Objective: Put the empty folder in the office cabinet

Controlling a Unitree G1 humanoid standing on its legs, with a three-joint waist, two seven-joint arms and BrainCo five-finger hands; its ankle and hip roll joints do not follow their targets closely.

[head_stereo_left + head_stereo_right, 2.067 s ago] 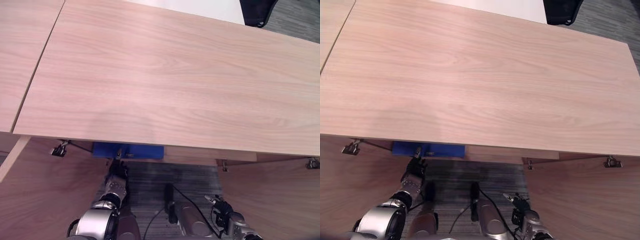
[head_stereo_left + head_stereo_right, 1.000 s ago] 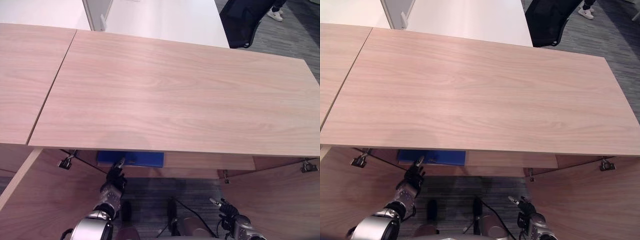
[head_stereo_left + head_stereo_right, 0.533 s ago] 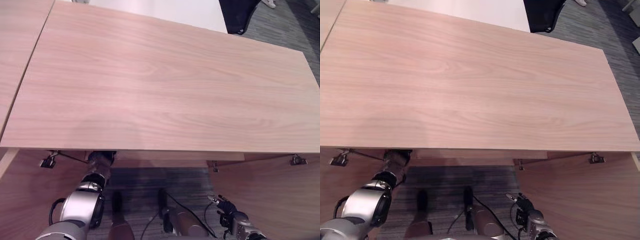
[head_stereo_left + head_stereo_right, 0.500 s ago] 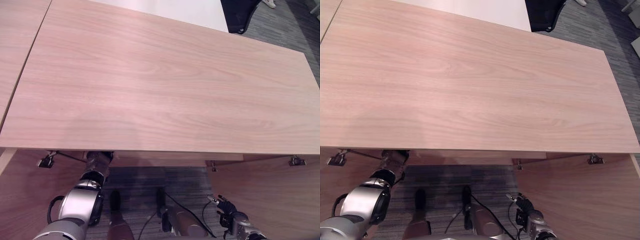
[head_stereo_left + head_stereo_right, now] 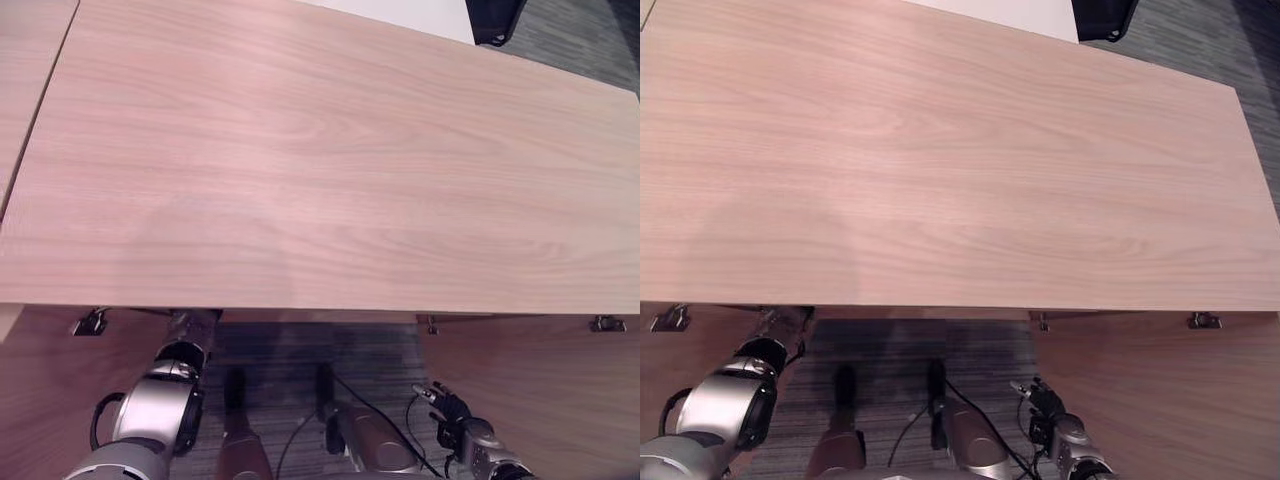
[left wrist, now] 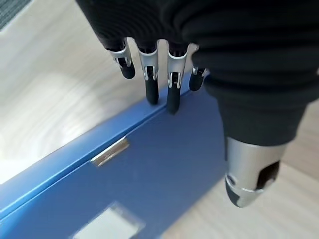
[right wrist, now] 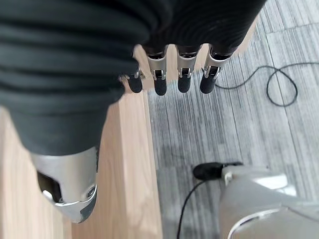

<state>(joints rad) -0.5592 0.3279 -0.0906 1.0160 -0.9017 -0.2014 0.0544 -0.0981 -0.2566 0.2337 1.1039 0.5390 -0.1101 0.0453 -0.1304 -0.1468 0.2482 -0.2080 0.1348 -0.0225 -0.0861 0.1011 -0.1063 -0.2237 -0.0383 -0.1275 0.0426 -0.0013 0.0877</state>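
Observation:
The blue folder point(image 6: 149, 189) lies flat on the wooden shelf point(image 6: 45, 89) inside the cabinet. My left hand point(image 6: 172, 87) is open, its straight fingertips point(image 6: 152, 94) resting on the folder's edge. In the eye views my left arm point(image 5: 188, 340) reaches in under the cabinet top point(image 5: 320, 150), which hides the hand and the folder. My right hand point(image 7: 182, 74) hangs open and holds nothing, low by the right door, and it also shows in the left eye view point(image 5: 447, 408).
Both cabinet doors stand open, the left door point(image 5: 40, 400) and the right door point(image 5: 540, 400), with grey carpet point(image 7: 224, 124) between them. A second wooden top point(image 5: 20, 60) adjoins on the left. A black chair point(image 5: 495, 15) stands behind at the far right.
The camera has shifted. My left arm has reached deeper under the cabinet top, and the blue folder, seen at the shelf's front a second ago, has gone out of the eye views.

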